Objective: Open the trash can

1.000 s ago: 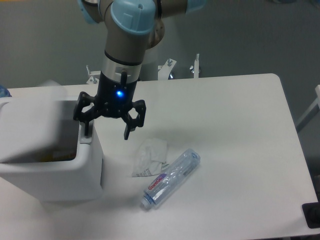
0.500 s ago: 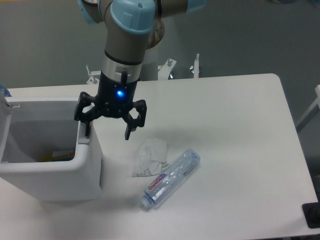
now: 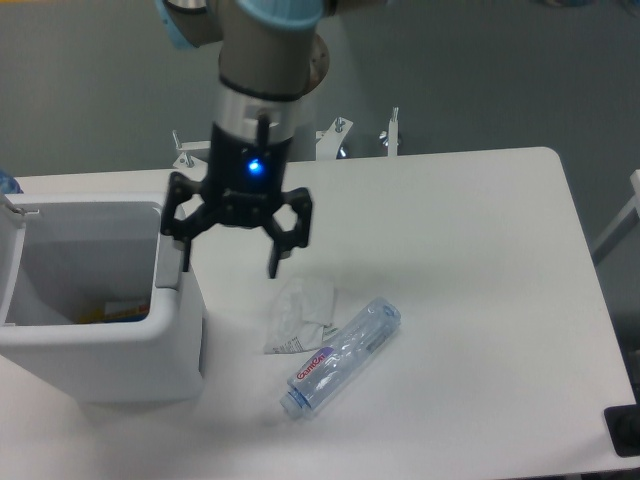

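White plastic fills the left side of your fixed camera view: the trash can [image 3: 110, 345] sits at the left edge of the table [image 3: 460, 250], reaching from the middle left down toward the lower left of the frame, and you are looking straight into its open top. You can see the pale inner walls and, at the bottom, a small patch of yellow and blue contents [image 3: 105, 312] that is too small to identify. The lid stands swung up at the far left edge of the frame, only a sliver of it showing. Your gripper [image 3: 232, 258] hangs from the arm [image 3: 262, 60] in the upper middle of the frame, pointing down, with a blue light glowing on its black body. Its two fingers are spread wide apart and hold nothing. You will find the left fingertip in the picture just over the can's right rim, at the grey tab there; whether it touches is not clear. The other fingertip hangs over bare table, above the wrapper. A crumpled white wrapper [image 3: 300, 315] lies on the table just right of the can, at the middle of the frame. A clear bottle [image 3: 342, 355] lies on its side touching or nearly touching the wrapper's lower right edge, angled from lower left to upper right, its label with red lettering toward the lower end.
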Controlling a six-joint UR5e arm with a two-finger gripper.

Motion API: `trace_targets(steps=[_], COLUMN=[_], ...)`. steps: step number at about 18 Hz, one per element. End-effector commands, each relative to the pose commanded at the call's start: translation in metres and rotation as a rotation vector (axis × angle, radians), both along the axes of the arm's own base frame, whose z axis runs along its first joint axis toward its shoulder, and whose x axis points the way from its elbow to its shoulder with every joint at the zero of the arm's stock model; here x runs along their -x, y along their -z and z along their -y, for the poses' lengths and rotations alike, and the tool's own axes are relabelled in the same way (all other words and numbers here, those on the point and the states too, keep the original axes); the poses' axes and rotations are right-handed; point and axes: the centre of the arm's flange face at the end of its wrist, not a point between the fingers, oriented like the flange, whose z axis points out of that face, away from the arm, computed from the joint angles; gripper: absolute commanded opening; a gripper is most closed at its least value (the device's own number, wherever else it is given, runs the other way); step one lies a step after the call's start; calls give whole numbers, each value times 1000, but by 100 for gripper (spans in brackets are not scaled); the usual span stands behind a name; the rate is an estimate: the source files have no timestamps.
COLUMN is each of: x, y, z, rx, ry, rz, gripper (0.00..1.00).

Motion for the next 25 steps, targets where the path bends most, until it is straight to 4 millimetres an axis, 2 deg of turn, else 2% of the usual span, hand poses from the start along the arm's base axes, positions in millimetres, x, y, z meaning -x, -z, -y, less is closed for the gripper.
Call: trace_targets(steps=[2, 5, 7, 11, 12, 18, 25], x=[22, 47, 66, 82, 93, 135, 151], y=[-13, -18, -8, 16, 21, 40, 42], z=[13, 30, 42, 61, 73, 129, 150], rx=[34, 178, 303, 594, 624, 728, 734], ry=[-9, -25, 2, 262, 295, 459, 460], rz=[-94, -256, -337, -463, -461, -455, -446], gripper=[100, 100, 100, 100, 100, 100, 100])
